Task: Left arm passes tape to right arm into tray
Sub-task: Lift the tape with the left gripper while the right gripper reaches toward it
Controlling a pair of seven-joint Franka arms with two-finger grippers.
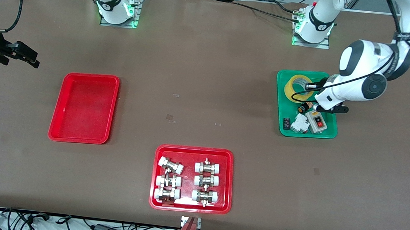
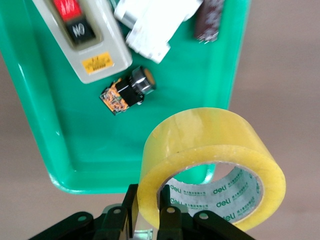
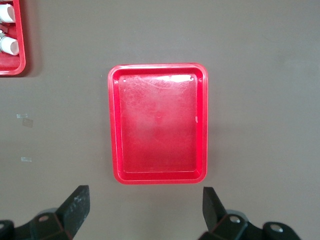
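On green tray (image 1: 283, 99), one tape (image 1: 297, 86)

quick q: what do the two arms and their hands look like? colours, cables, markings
Both arms are white and jointed, on bases lit green. The left arm has dark grey round joint caps, a black cable looped along it and a black strap with white lettering. Its left hand is black, as is the right hand. A black cable hangs by the right hand.
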